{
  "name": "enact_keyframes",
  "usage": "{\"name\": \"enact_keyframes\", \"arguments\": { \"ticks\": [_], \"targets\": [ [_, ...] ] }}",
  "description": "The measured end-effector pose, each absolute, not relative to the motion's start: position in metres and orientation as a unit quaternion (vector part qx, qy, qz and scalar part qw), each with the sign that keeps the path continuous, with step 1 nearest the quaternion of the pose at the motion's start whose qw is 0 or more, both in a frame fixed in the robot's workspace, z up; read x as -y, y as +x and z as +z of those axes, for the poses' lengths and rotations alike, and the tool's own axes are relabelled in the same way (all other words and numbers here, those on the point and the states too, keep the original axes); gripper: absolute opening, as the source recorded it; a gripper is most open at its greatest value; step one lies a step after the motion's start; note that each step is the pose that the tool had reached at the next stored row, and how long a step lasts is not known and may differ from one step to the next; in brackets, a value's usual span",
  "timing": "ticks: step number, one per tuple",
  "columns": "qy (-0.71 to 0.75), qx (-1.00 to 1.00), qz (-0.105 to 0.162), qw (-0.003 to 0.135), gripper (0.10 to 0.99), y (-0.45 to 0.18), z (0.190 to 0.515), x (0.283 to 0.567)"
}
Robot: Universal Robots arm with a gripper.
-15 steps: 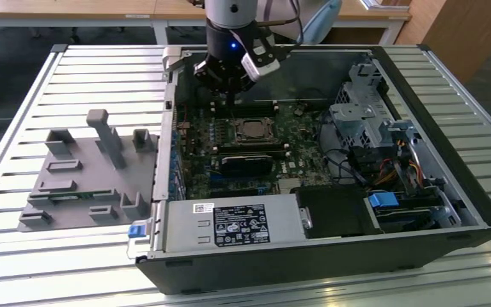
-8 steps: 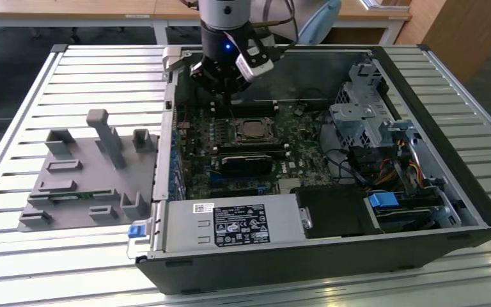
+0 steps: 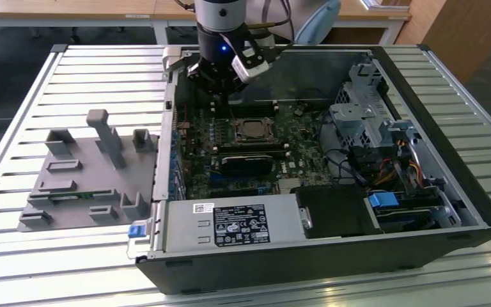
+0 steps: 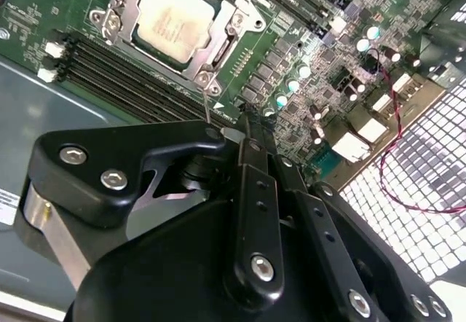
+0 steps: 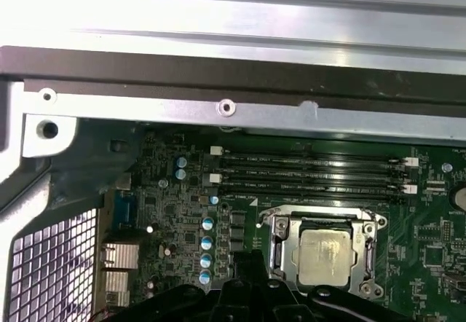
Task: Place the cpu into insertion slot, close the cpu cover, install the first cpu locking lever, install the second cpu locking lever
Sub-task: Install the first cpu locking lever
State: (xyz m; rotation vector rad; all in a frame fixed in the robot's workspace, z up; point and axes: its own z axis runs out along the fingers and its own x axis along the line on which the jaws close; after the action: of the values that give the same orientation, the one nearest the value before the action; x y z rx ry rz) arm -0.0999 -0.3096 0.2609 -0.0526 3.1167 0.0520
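Black two-finger gripper (image 4: 231, 131), fingertips together, hangs just beside the small silvery-beige square cpu (image 4: 175, 20), which sits in the black-rimmed insertion slot (image 4: 223, 3). The thin silvery frame cpu cover (image 4: 242, 20) lies closed; a thin wire lever (image 4: 206, 107) appears unlatched.

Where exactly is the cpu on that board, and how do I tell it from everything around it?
Start at the open computer case on the slatted table and find the green circuit board inside. Near the board's middle, beside long black memory slots, sits the cpu. It is the only pale, silvery-beige flat square there, ringed by the silvery cpu cover.
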Motion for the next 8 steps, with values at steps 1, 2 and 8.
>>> {"name": "enact_keyframes", "arguments": {
  "ticks": [1,2,8],
  "targets": [
    [-0.017,-1.000,0.017,0.012,0.106,-0.1003,0.2603,0.3087],
    [-0.017,-1.000,0.017,0.012,0.106,-0.1008,0.2598,0.3076],
    [-0.017,-1.000,0.017,0.012,0.106,-0.1029,0.2585,0.3021]
  ]
}}
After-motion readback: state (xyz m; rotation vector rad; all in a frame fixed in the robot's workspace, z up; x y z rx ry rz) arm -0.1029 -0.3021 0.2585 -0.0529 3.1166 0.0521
